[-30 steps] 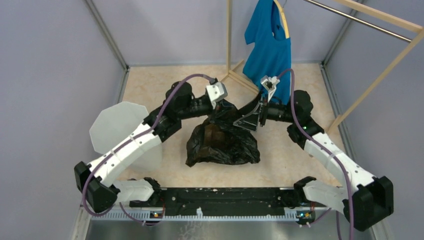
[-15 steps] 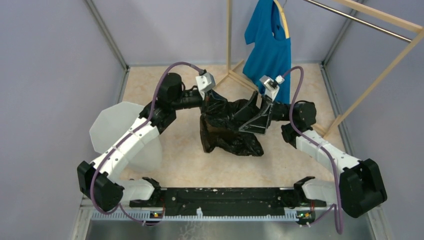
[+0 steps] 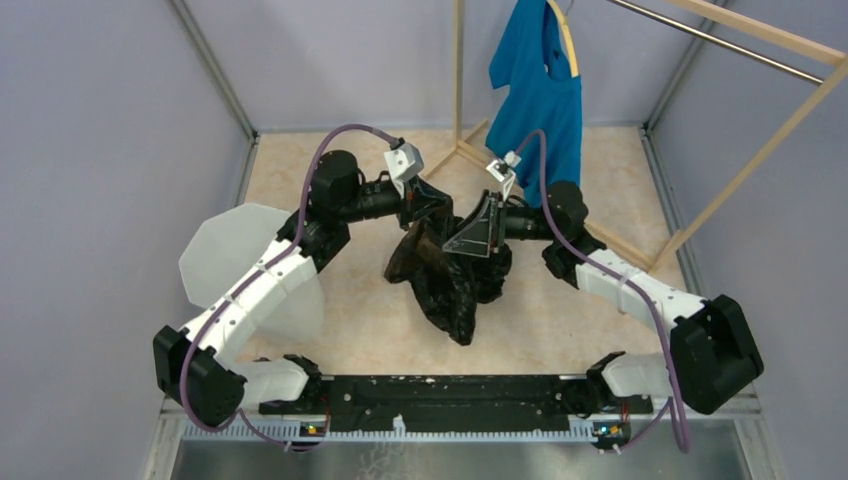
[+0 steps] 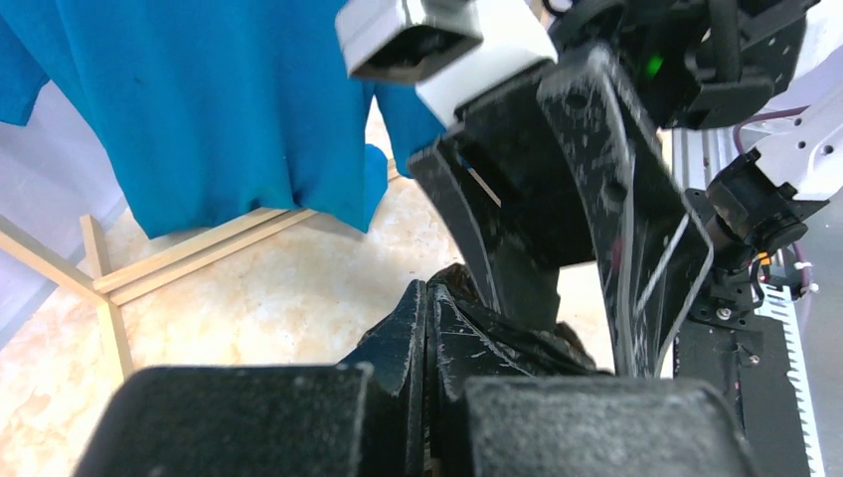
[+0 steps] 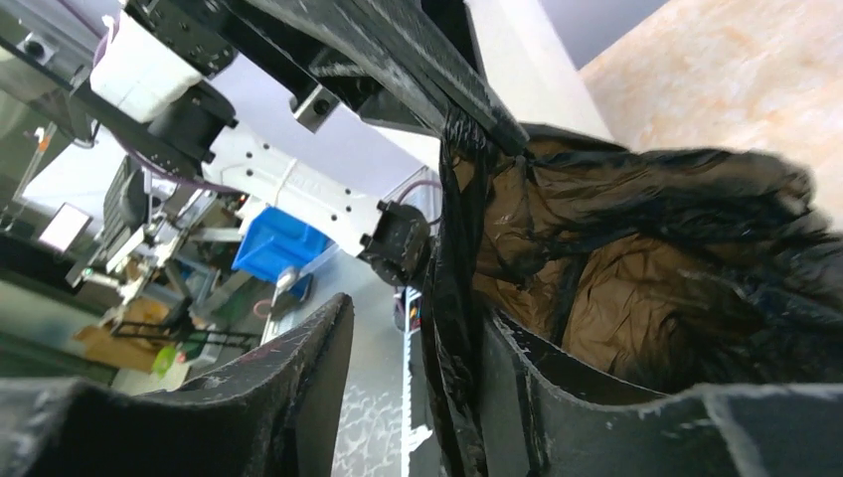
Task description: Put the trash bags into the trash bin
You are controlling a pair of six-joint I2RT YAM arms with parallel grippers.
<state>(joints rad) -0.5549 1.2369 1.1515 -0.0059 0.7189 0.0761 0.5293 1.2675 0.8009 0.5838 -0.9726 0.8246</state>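
Note:
The black crinkled trash bag (image 3: 452,285) hangs between my two grippers over the middle of the table, its lower end drooping toward the floor. My left gripper (image 3: 430,203) is shut on the bag's top edge; in the left wrist view the left gripper (image 4: 429,290) pinches thin black film (image 4: 517,338). My right gripper (image 3: 464,228) is open, and in the right wrist view the right gripper (image 5: 416,313) has one finger inside the bag's brownish mouth (image 5: 636,258). The white trash bin (image 3: 225,250) stands at the left, partly hidden behind my left arm.
A blue T-shirt (image 3: 540,100) hangs from a wooden rack (image 3: 745,170) at the back right, just behind my right gripper. The shirt also shows in the left wrist view (image 4: 199,99). Grey walls enclose the table on three sides.
Both grippers have stayed at about the same height and the right one has moved left toward the left one. The bag is still held up and now hangs long and narrow between them.

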